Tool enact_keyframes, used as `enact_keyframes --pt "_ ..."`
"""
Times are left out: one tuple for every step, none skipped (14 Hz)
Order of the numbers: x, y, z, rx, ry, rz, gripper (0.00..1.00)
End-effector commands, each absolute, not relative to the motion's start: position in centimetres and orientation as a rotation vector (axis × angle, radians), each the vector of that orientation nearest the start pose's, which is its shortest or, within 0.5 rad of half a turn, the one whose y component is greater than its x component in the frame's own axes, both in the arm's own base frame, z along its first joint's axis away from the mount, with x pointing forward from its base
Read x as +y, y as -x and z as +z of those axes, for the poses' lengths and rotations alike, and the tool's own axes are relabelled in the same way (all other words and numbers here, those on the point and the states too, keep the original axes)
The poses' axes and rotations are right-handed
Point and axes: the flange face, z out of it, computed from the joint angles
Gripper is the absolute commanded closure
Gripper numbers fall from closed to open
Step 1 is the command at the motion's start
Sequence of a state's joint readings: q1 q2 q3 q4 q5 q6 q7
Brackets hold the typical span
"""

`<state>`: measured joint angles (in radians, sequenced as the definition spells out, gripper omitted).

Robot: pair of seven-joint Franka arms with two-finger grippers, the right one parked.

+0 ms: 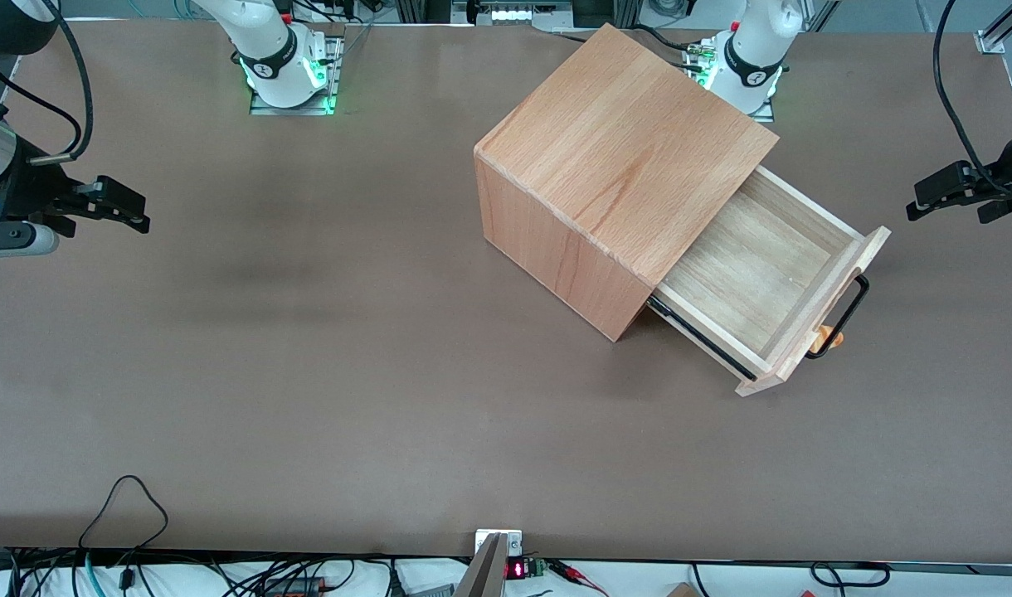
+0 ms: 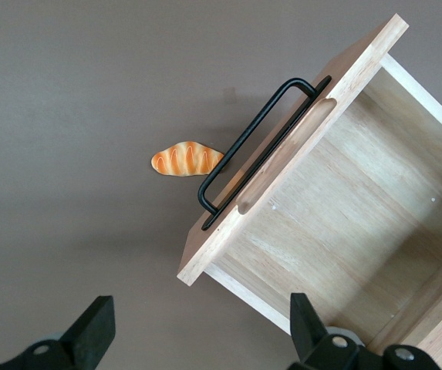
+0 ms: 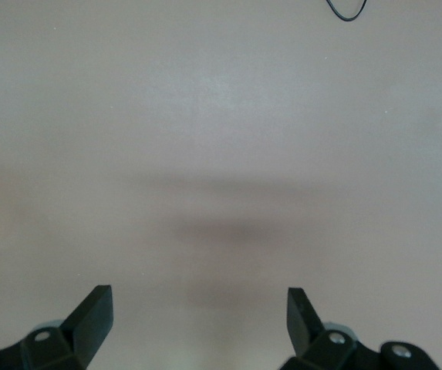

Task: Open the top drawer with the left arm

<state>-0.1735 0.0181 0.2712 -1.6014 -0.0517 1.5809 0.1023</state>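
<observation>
Brown table (image 1: 307,373), top drawer (image 1: 755,274) pulled out w/ handle (image 1: 842,319) edge free; tool (image 1: 917,207) spread wide, apart.

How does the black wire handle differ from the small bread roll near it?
The handle is thin, black and U-shaped; the bread roll is plump, orange and striped. The handle is fixed on the top drawer; the roll lies loose on the table. The open hand touches neither.
</observation>
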Motion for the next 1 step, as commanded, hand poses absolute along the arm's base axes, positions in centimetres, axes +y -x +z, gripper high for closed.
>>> enact_keyframes --pt "4.59 -55.63 60.66 -0.006 3.170 0.056 0.00"
